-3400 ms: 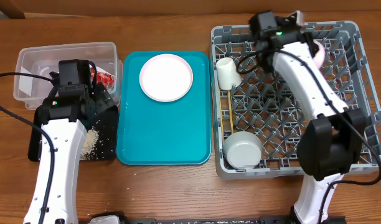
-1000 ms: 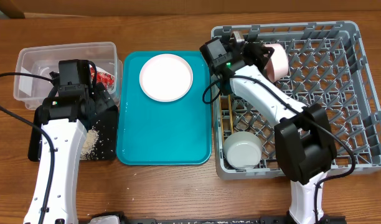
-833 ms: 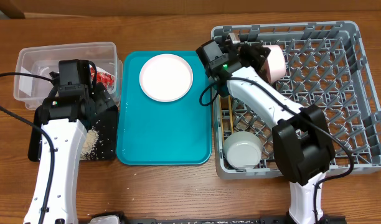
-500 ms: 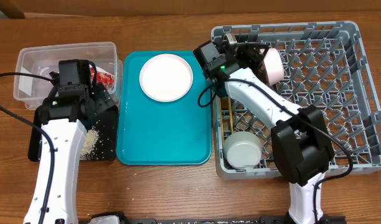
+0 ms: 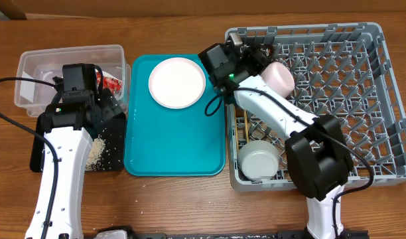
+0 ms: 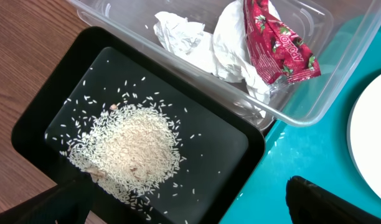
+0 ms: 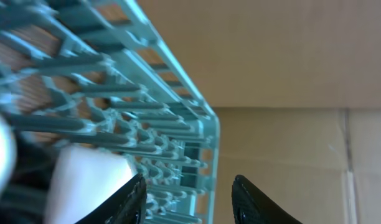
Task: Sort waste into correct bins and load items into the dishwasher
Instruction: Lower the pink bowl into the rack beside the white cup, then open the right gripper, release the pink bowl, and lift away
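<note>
Round white plate (image 5: 177, 81) lying flat at the far end of the teal serving tray (image 5: 176, 146); right gripper (image 7: 187, 186), jaws partly parted and empty, just off that tray's right edge beside the pink bowl (image 5: 280, 76), its arm nearer the plate than the left gripper (image 6: 190, 193), whose wide jaws hang beyond the tray's left edge.

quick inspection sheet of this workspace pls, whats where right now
surface: wooden table carrying tub, trays and rack
job's things: napkin and red wrapper in clear tub; rice in black tray; white plate on teal tray; pink bowl, white bowl and chopsticks in grey rack; cup not made out
clutter: nothing seen
grippers: left gripper open, empty, above black tray; right gripper open, empty, at rack
cables: black cable by left arm; another by right arm
surroundings: beige panels beyond rack
</note>
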Available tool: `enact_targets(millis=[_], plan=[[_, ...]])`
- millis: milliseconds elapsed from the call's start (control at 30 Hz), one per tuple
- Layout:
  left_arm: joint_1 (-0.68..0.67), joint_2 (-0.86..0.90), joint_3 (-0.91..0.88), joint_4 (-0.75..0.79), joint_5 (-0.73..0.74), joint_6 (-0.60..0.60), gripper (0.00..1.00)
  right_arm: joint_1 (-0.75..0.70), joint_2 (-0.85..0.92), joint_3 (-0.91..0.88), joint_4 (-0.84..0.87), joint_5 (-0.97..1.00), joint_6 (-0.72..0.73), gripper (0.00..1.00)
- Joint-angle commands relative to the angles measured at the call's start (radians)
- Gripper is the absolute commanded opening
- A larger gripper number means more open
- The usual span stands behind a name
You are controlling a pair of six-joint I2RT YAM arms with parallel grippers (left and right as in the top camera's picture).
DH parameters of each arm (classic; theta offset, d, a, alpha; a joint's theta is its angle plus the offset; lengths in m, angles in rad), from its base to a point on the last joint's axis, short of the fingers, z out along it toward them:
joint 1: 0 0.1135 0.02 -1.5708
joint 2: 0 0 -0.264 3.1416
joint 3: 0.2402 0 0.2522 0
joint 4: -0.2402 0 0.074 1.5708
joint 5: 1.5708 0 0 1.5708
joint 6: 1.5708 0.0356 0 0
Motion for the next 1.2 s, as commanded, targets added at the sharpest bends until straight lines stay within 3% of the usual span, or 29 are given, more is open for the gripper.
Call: enact_targets(millis=[0,300,667,700,833,1167], plan=[[0.004,-0.010,0.011,0.001,0.007,0.011,1.00,0.002,-0.009,-0.002,-0.010,-0.096,0.063,0.45],[0.004,-0.010,0.011,0.001,0.007,0.011,1.00,-0.085,-0.156,-0.002,-0.094,-0.525,0.346,0.44],[0.004,-0.010,0.011,0.001,0.007,0.011,1.00,-0.361,-0.293,-0.004,-0.144,-1.234,0.638,0.49],[0.004,-0.010,0.011,0.001,0.007,0.011,1.00,-0.385,-0.291,-0.005,-0.161,-1.260,0.652,0.42],[0.004,-0.010,0.011,0.001,0.007,0.011,1.00,-0.455,-0.283,-0.005,-0.248,-1.294,0.670,0.31],[0.005,-0.010,0.011,0.001,0.007,0.011,1.00,-0.470,-0.283,-0.016,-0.383,-1.294,0.670,0.29]])
